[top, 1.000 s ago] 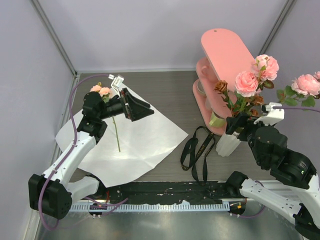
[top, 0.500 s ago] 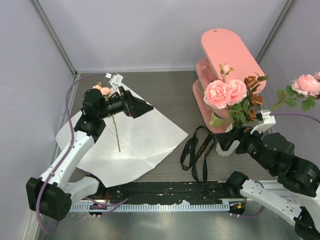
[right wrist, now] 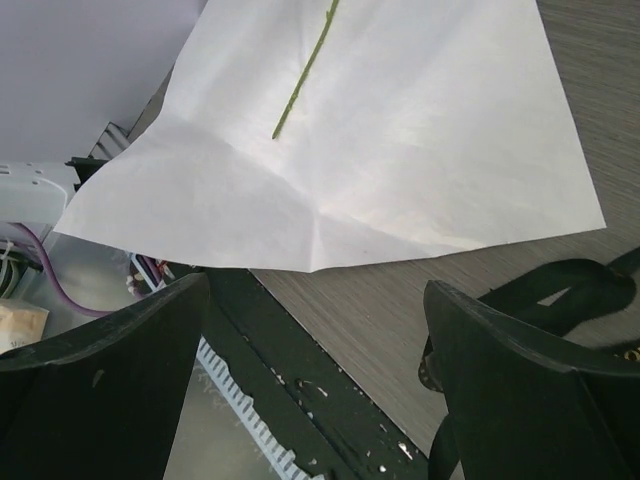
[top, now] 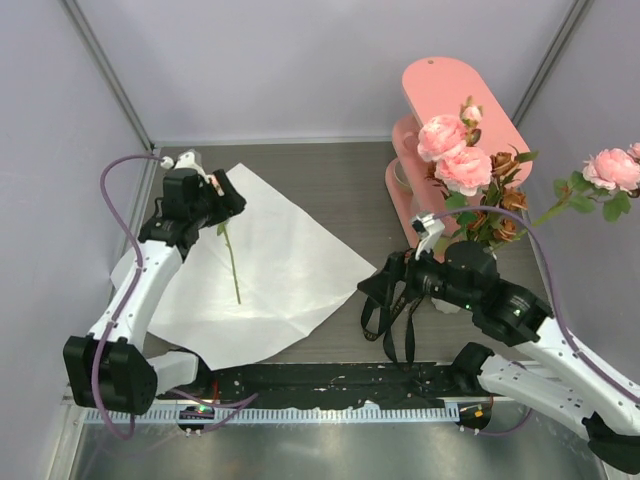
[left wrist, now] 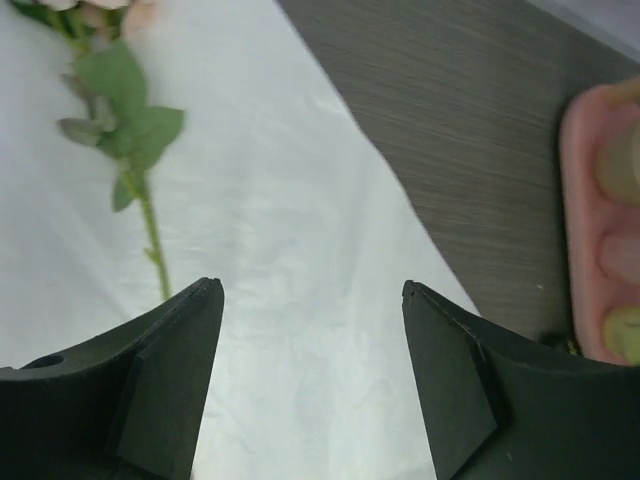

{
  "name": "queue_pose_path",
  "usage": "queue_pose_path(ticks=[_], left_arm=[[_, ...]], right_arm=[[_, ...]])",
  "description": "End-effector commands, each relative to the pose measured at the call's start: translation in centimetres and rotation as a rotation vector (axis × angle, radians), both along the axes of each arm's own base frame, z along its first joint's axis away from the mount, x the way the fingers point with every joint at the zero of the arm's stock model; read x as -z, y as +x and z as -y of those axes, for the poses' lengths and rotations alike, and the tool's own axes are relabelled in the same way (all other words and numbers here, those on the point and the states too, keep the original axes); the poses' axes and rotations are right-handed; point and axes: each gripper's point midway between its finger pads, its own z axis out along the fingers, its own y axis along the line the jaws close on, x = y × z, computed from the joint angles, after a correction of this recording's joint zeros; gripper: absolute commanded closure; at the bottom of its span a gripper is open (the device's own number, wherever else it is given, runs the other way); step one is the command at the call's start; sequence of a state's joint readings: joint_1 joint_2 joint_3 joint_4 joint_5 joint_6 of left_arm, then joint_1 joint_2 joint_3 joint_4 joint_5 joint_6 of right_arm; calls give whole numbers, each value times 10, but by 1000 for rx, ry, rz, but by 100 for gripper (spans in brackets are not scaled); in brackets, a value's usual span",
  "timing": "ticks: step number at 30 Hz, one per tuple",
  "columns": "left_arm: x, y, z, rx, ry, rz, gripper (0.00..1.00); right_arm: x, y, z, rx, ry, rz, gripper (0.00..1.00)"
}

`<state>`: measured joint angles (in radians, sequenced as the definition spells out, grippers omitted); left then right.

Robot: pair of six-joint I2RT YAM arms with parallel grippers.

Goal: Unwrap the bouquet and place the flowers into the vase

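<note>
A single white paper sheet [top: 290, 270] is spread over the left half of the worktop [top: 340, 180], with one corner close to the near edge. One loose flower [top: 234, 265] lies on the sheet's far-left part, its head toward the far-left corner. The left fingers [left wrist: 185, 335] are held well apart well above it, with nothing gripped. A strip of bare worktop is left between the sheet's right corner and one black ribbon [top: 400, 320]. The right fingers [right wrist: 140, 345] are spread wide above that ribbon, empty. One white vase [top: 447, 303], mostly hidden behind the right arm, stands near the right edge in front of one pink two-tier shelf [top: 455, 95]. Two large pink roses [top: 465, 170] and some rust buds [top: 502, 163] are seen above the vase. A third pink rose [top: 610, 165] leans out toward the right edge.
</note>
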<state>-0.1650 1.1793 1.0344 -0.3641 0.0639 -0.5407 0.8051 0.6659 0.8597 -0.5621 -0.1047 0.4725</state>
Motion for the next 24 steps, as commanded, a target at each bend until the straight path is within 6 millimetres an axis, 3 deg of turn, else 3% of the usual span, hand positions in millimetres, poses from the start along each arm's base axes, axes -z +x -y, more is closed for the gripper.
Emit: queue_pose_path(ticks=[1, 2, 4, 5, 7, 8, 10, 14, 19, 24], left_arm=[[28, 13, -59, -206, 90, -118, 31], [47, 18, -66, -215, 83, -179, 35], [65, 22, -70, -209, 93, -258, 43], [90, 23, -70, -198, 109, -340, 46], [106, 22, -71, -180, 135, -429, 56], [128, 21, -71, -171, 148, -501, 58], [139, 22, -78, -183, 183, -550, 64], [156, 24, -89, -219, 261, -601, 65], [179, 21, -79, -182, 324, -670, 65], [186, 25, -75, -167, 326, -681, 64]], right_arm=[[-27, 8, -35, -91, 148, 106, 5], [-18, 9, -37, -92, 141, 98, 5], [-12, 7, -40, -104, 142, 111, 5], [-10, 6, -40, -104, 141, 116, 5], [-6, 3, -40, -115, 139, 132, 5], [-5, 3, -40, -116, 136, 134, 5], [-2, 2, -40, -122, 132, 137, 4], [-1, -2, -40, -140, 129, 153, 4], [2, -7, -40, -164, 119, 161, 4], [4, -11, -37, -171, 115, 165, 4]])
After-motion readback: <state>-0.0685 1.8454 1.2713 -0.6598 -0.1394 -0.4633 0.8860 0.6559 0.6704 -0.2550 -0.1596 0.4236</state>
